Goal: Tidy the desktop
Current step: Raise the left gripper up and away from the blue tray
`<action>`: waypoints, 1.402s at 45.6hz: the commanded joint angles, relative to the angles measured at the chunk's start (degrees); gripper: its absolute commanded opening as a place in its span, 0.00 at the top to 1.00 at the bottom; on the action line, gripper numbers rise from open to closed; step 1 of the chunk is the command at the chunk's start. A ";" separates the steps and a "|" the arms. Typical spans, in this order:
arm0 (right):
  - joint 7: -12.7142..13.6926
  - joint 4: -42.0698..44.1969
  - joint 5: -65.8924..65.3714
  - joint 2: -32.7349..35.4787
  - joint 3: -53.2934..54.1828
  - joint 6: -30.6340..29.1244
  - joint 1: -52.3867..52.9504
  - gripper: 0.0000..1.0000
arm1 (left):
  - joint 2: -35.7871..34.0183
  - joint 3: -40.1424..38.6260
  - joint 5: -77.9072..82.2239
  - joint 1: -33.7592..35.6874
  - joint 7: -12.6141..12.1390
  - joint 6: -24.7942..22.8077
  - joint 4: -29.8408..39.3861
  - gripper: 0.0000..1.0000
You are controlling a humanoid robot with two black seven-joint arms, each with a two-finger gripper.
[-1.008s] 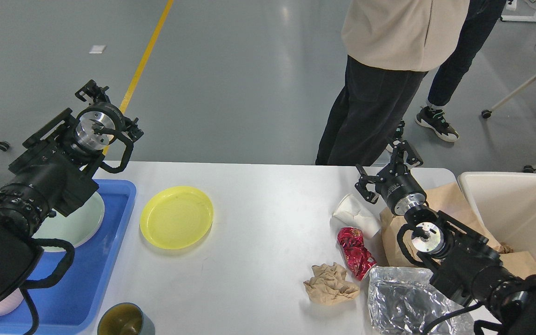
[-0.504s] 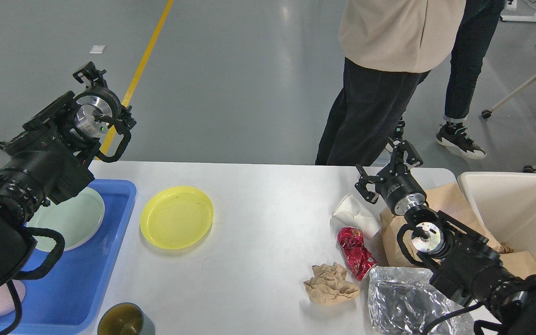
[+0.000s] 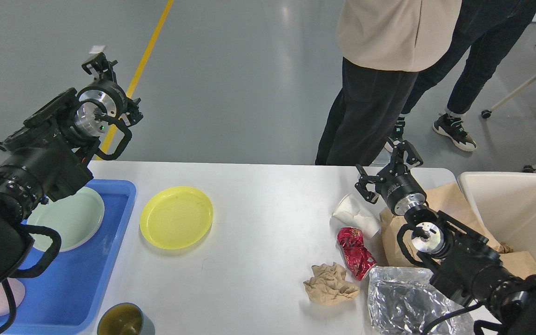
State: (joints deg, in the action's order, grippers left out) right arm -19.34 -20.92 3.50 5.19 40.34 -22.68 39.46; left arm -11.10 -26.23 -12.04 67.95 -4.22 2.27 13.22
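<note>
The big white desktop (image 3: 258, 218) fills the near middle. Above its far right, the right gripper (image 3: 387, 168) has fingers spread, holding nothing. The left gripper (image 3: 103, 70), far left, is open and empty too.

Yellow plate (image 3: 176, 217) lies on the desktop (image 3: 258, 223) beside blue tray (image 3: 110, 260).

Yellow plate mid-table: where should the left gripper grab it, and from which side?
Grip the yellow plate by its raised rim on the left edge, nearest the left gripper and the blue tray. It lies flat and upright on the desktop, so only the thin lip likely offers purchase: come from above, one finger inside the rim, one outside.
</note>
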 commanded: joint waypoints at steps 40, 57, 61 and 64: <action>0.00 0.00 0.02 0.00 0.00 0.00 0.00 0.00 | -12.37 40.98 2.37 13.79 -4.13 -38.30 0.23 0.04; 0.00 0.00 0.02 0.00 0.00 0.00 0.00 0.00 | -12.81 62.87 2.98 18.45 -4.48 -57.27 2.42 0.04; 0.00 0.00 -0.07 0.00 0.00 0.00 0.00 0.00 | -12.90 64.63 4.65 19.24 -4.48 -57.27 2.42 0.04; 0.00 0.00 0.02 0.00 0.00 0.00 0.00 0.00 | -13.07 65.51 6.06 19.42 -4.48 -57.27 2.51 0.04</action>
State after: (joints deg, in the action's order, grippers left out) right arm -19.34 -20.92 3.48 5.19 40.34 -22.68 39.46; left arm -23.95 37.40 -8.15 86.81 -8.68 -54.52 15.66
